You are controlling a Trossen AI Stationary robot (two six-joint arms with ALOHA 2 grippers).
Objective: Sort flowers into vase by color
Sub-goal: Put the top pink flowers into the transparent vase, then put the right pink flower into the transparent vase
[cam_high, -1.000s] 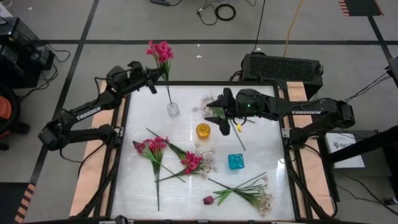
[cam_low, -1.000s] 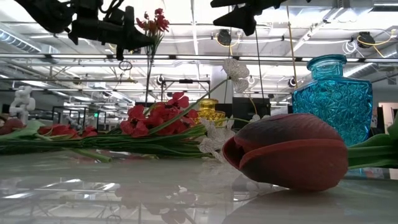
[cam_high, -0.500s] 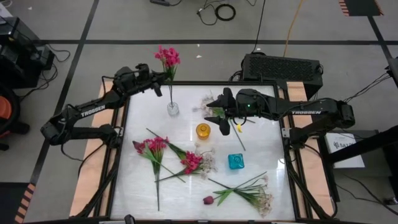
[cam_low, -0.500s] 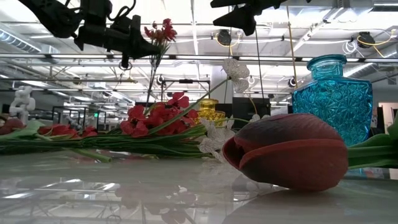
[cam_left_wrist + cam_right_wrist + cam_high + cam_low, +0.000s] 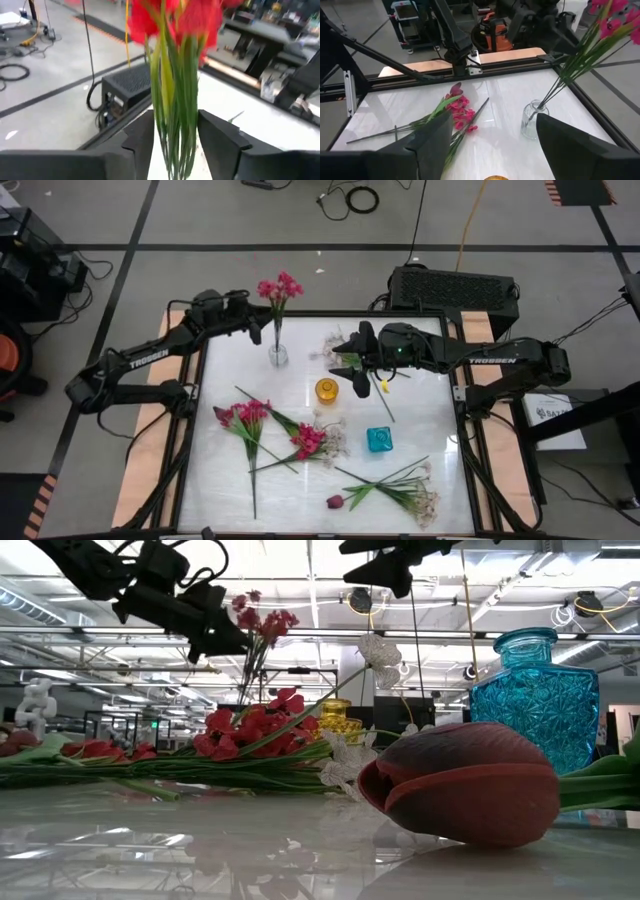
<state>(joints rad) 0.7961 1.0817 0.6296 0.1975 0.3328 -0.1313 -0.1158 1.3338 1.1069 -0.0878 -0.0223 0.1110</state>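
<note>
A pink sprig (image 5: 279,288) stands with its stem foot in the clear glass vase (image 5: 278,355) at the far left of the table. My left gripper (image 5: 262,332) is level beside it, above the vase. Its two fingers stand apart on either side of the green stems (image 5: 175,125), which fill the gap between them. My right gripper (image 5: 345,362) hovers open over the far middle with nothing between its fingers (image 5: 427,145). Two more pink sprigs (image 5: 245,418) (image 5: 308,440) lie flat on the table. My left gripper comes at the pink sprig's stems (image 5: 172,145) level from the table's left, its fingers across them, below the blossoms. The stems stand upright between the fingers (image 5: 142,142). I cannot tell whether the fingers touch them.
A yellow vase (image 5: 327,390) and a blue vase (image 5: 379,440) stand mid-table. A maroon tulip bud (image 5: 335,502) and white sprigs (image 5: 420,498) lie near the front edge. White blossoms (image 5: 330,345) and a green stem (image 5: 385,402) show beside and under my right arm.
My left gripper has sunk a little and tipped its nose downward. The pink sprig's blossoms have swung toward the table's right and near side, while its stem foot has stayed in the clear vase. My right arm has kept still.
</note>
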